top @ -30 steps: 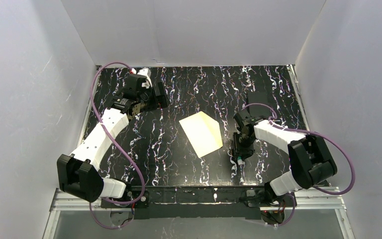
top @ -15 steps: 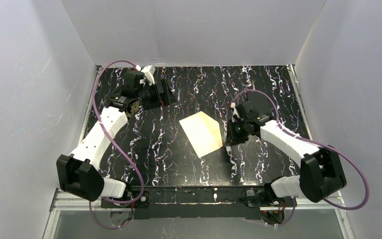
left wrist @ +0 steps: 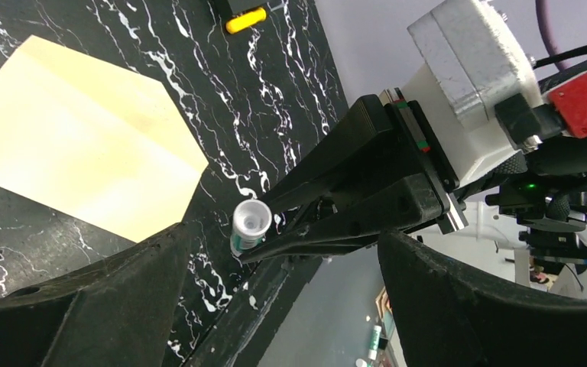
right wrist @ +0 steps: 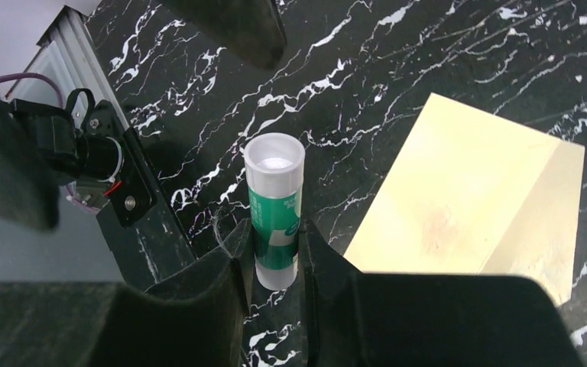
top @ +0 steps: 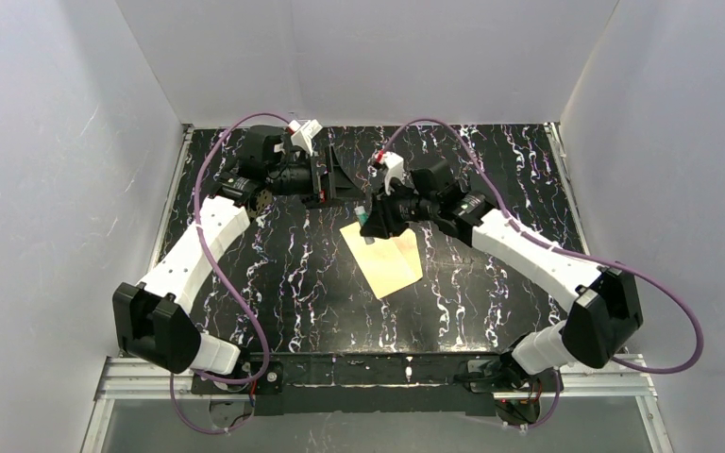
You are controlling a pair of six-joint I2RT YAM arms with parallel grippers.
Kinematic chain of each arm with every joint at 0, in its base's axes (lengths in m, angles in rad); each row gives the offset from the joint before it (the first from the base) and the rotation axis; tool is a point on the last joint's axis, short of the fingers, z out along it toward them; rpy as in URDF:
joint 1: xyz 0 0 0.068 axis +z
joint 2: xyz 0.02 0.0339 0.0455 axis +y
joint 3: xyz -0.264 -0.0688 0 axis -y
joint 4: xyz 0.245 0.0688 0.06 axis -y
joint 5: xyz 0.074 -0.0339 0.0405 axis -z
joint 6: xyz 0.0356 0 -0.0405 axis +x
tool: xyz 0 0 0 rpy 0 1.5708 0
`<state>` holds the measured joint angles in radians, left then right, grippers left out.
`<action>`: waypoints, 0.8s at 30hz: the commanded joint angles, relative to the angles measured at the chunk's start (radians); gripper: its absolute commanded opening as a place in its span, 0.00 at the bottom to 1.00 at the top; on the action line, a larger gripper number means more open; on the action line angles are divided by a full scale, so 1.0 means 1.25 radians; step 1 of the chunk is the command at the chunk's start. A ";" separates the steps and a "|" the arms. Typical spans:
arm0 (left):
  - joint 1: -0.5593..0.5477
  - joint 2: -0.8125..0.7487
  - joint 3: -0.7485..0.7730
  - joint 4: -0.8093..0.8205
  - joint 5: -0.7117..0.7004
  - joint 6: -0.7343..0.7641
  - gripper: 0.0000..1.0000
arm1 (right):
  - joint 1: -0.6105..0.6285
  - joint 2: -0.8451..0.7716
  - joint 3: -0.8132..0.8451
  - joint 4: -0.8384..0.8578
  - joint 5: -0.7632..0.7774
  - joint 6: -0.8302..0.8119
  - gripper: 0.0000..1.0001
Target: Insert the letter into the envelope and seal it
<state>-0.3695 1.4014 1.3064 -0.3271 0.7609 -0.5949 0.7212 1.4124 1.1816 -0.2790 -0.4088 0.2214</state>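
The cream envelope [top: 389, 260] lies flat mid-table, its pointed flap open; it also shows in the left wrist view [left wrist: 84, 145] and the right wrist view [right wrist: 474, 199]. The letter does not show as a separate sheet. My right gripper [top: 370, 223] [right wrist: 275, 245] is shut on a green-and-white glue stick [top: 366, 217] [right wrist: 275, 202], held in the air above the envelope's far end with its white cap pointing at the left arm. My left gripper [top: 347, 185] [left wrist: 287, 237] is open, its fingers a short way from the cap [left wrist: 250, 218] and not touching it.
A small black block with a yellow part [left wrist: 246, 18] lies on the marbled black table [top: 283, 274] at the far right. White walls close in the back and both sides. The two arms' ends nearly meet over the far middle.
The right gripper closed on the glue stick at the near right, lifted it and carried it up-left over the envelope. The left gripper swung right toward it.
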 commanded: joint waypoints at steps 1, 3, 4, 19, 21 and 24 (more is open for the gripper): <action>-0.001 -0.021 -0.009 -0.027 0.043 -0.013 0.87 | 0.011 0.032 0.075 0.020 -0.018 -0.051 0.08; -0.004 -0.021 -0.008 -0.071 -0.014 -0.001 0.83 | 0.014 0.046 0.112 0.009 -0.024 -0.058 0.07; -0.004 -0.021 -0.006 -0.097 -0.049 0.004 0.79 | 0.015 0.054 0.130 0.001 -0.031 -0.061 0.07; -0.004 0.033 0.000 -0.102 -0.009 -0.098 0.48 | 0.048 0.120 0.222 -0.082 -0.013 -0.111 0.06; -0.003 0.045 0.018 -0.158 0.000 -0.086 0.41 | 0.048 0.162 0.284 -0.145 0.001 -0.141 0.06; 0.002 0.060 0.041 -0.210 -0.002 -0.066 0.34 | 0.048 0.197 0.342 -0.186 0.017 -0.171 0.05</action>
<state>-0.3660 1.4559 1.3067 -0.4568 0.7059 -0.6994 0.7776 1.6173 1.4864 -0.4576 -0.4152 0.0792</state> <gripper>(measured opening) 0.368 0.306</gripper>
